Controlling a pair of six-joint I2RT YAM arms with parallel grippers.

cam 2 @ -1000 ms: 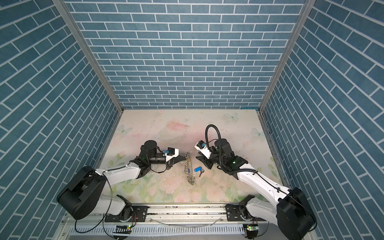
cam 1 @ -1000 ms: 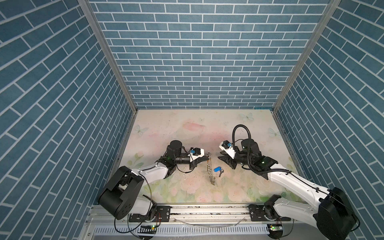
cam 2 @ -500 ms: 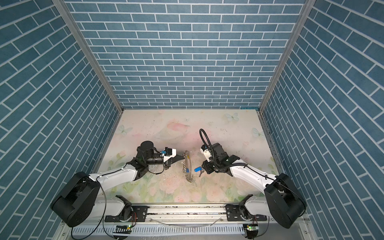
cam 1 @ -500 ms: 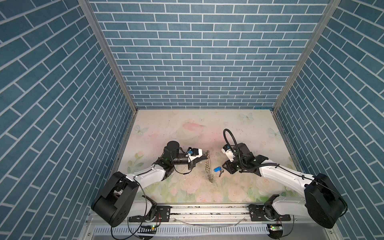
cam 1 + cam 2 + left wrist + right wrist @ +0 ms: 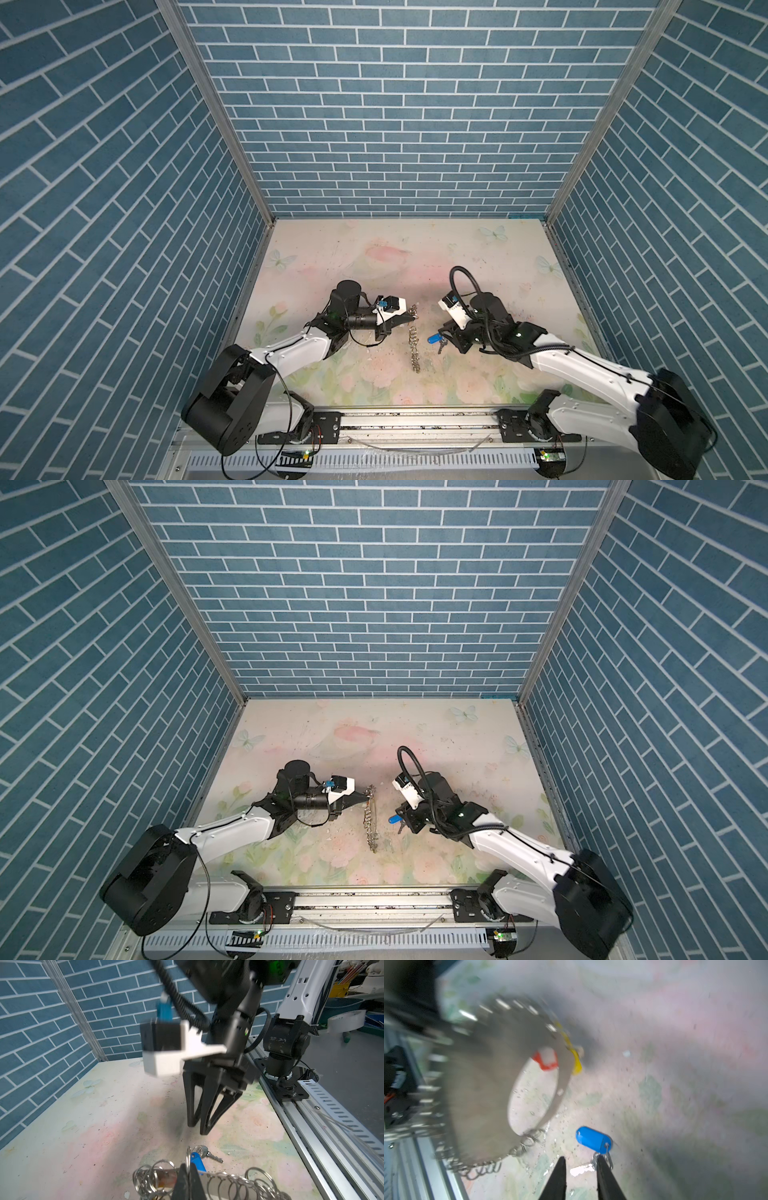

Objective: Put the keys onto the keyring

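The left gripper (image 5: 188,1167) clenches the large silvery hoop keyring (image 5: 228,1186), held on edge. Beside that keyring lies a small blue-tagged metal key (image 5: 593,1140), likely light and slippery. The right gripper (image 5: 580,1160), part-open and empty, should pinch its stiff tag.

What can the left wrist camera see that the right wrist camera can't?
Only the left wrist view shows the whole right claw, open, and the brick wall. Only the right wrist view shows a red tag and a yellow tag, blurred, by the keyring. Both show the keyring, the blue tag and its key.
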